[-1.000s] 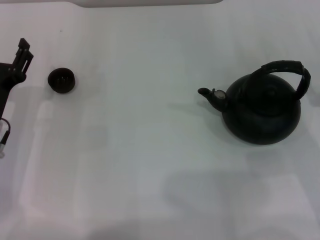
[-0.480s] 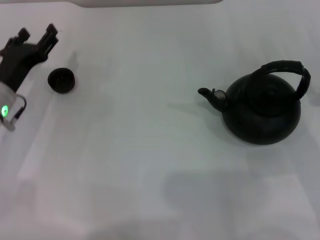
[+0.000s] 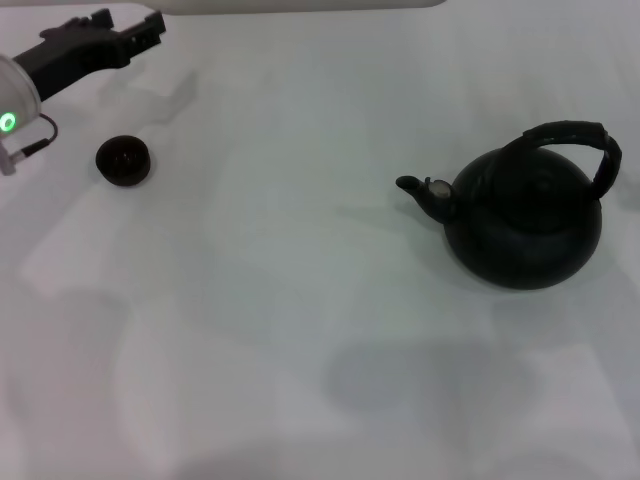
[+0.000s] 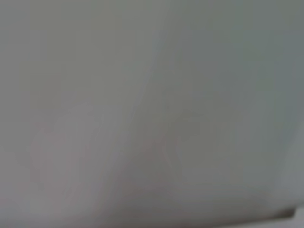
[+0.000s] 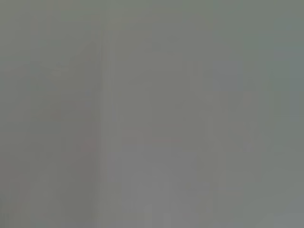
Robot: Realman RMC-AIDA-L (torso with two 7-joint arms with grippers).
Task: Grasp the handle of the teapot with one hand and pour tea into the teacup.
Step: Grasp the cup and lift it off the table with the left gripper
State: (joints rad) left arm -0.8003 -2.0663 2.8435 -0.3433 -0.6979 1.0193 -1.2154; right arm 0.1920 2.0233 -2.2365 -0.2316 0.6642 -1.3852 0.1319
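A matte-black teapot (image 3: 522,224) sat upright on the white surface (image 3: 300,300) at about three o'clock in the head camera's frame, its short spout (image 3: 418,188) aimed toward nine o'clock and its ribbed, arched handle (image 3: 572,140) rising over the body with nothing gripping it. Far across the surface, at about ten o'clock, the tiny dark teacup (image 3: 124,161) stood on its own — well apart from the pot. The left pincer (image 3: 140,28) hung above the surface at roughly eleven o'clock, beyond the teacup and not touching it, its dark fingers pointing toward three o'clock; whether they were parted or closed could not be told from this angle, and nothing was seen in their grasp. A green light (image 3: 8,123) glowed on the pale wrist housing behind the pincer, at the frame's nine-to-ten o'clock edge. The right pincer was outside the head camera's frame. Both wrist cameras returned only a featureless pale field — no fingers, pot or cup could be made out in either. No tea was visible on the surface or at the spout's tip, and the inside of the teacup was too dark and small to judge.
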